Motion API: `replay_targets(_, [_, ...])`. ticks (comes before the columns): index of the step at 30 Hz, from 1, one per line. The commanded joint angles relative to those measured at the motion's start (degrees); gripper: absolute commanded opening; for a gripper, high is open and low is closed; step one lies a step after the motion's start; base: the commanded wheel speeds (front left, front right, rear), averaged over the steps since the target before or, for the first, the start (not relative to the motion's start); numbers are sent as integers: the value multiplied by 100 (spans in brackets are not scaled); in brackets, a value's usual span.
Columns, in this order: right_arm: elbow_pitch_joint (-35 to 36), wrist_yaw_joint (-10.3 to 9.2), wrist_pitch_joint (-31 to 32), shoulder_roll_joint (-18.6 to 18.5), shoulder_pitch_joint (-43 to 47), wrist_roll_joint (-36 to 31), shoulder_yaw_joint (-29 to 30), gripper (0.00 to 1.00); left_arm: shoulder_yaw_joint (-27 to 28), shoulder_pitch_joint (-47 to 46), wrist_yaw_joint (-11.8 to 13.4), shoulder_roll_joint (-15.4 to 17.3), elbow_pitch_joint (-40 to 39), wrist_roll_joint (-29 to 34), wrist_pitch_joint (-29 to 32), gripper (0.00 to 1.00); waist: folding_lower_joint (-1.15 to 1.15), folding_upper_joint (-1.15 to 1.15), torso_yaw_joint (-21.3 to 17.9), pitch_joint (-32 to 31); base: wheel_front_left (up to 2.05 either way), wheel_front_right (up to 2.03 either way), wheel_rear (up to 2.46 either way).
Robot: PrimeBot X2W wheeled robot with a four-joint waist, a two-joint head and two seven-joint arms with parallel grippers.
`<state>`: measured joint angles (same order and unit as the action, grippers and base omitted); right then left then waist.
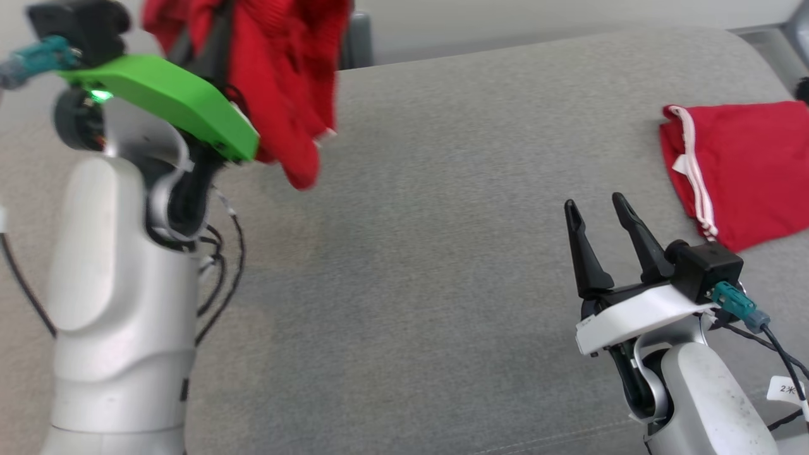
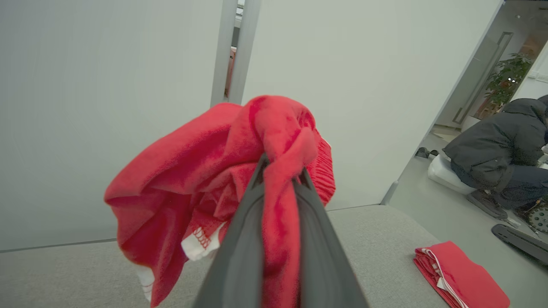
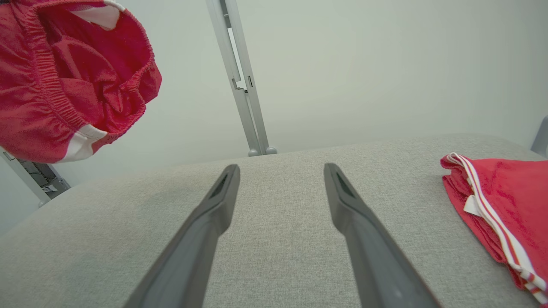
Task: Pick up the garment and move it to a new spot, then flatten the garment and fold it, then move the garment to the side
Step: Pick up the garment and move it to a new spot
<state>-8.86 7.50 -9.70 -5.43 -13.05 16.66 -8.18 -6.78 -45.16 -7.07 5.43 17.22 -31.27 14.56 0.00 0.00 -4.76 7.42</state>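
We recorded the left arm raised, its left gripper (image 2: 280, 169) clamped on the red garment (image 2: 184, 179), which hung bunched around and below the jaws, clear of the grey woven cushion (image 1: 411, 265). The right gripper (image 1: 595, 203) sat low, jaws spread and empty. Soft cloth with an elastic waistband and white trim hid the left jaw tips; a folded red garment (image 1: 746, 164) lay right of the right gripper, partly cut off.
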Motion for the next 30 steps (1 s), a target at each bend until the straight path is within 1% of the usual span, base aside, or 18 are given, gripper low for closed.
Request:
replay_targets(1, [32,-2,-24,31,28,33,-21,100,-116,145,-27,-45,-77,-47,17,0,0,0,-676,166,0,0,0])
replay_targets(5, [8,-2,-76,83,-5,71,-71,100,-528,391,-31,-180,-91,-220,83,0,0,0,-1134,345,0,0,0])
replay_targets(6, [-4,-1,-90,99,-22,86,-91,100,-625,422,-28,-184,-62,-178,82,0,0,0,-1239,385,0,0,0])
replay_targets(10, [-75,-2,-187,153,-80,131,-102,100,-988,561,8,-210,236,-161,7,0,0,0,-1611,571,0,0,0])
replay_targets(16, [-186,-2,-307,203,-155,195,-195,100,-1206,644,157,-223,994,-27,-428,0,0,0,-1879,766,0,0,0])
replay_targets(20, [-280,-1,-364,220,-191,214,-191,100,-1214,711,103,-221,1591,-46,-776,0,0,0,-1876,810,0,0,0])
replay_targets(21, [-313,-2,-387,222,-229,205,-178,100,-1244,742,75,-222,1848,-80,-950,45,0,0,-1822,811,0,0,0])
replay_targets(22, [-318,-2,-400,225,-237,195,-174,100,-1262,756,57,-224,1952,-82,-1030,100,0,0,-1791,803,0,0,0])
replay_targets(26, [-338,-2,-408,221,-222,132,-106,100,-1244,796,21,-229,2241,-272,-1415,100,0,0,-1572,714,0,0,0])
replay_targets(30, [-294,-2,-387,166,-176,68,19,100,-1249,843,-8,-239,2162,-438,-1924,100,0,0,-1281,555,0,0,0])
